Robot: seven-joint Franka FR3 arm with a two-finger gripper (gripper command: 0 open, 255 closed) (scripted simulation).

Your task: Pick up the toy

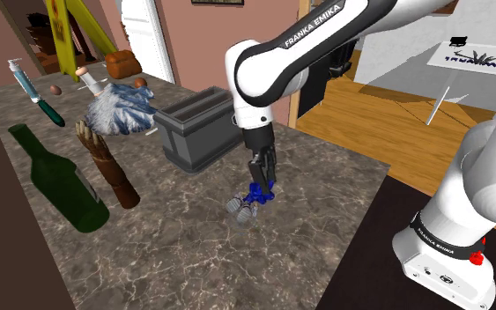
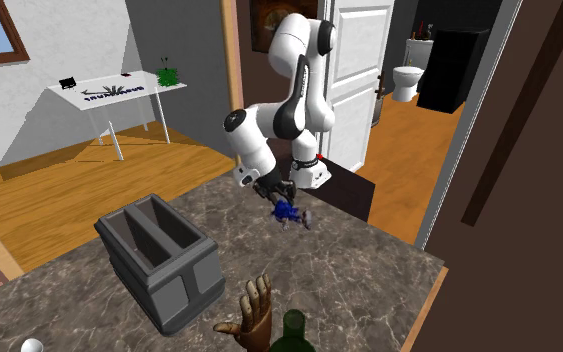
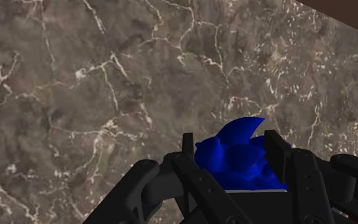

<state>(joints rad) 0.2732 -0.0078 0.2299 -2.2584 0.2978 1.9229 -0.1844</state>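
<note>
Clamping the blue spiky toy (image 3: 234,164), your gripper (image 3: 231,143) held both black fingers pressed against its flanks. Toy hung under the hand, over the marble counter (image 1: 193,251). Shoulder view: grey toaster (image 1: 197,128) sat at 11 o'clock from the toy, wooden hand (image 1: 107,166) at 9 o'clock, green bottle (image 1: 56,180) beyond it.

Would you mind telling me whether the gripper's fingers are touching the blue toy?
Touching. The wrist view shows the blue toy filling the space between both fingers, with no gap on either side.
</note>
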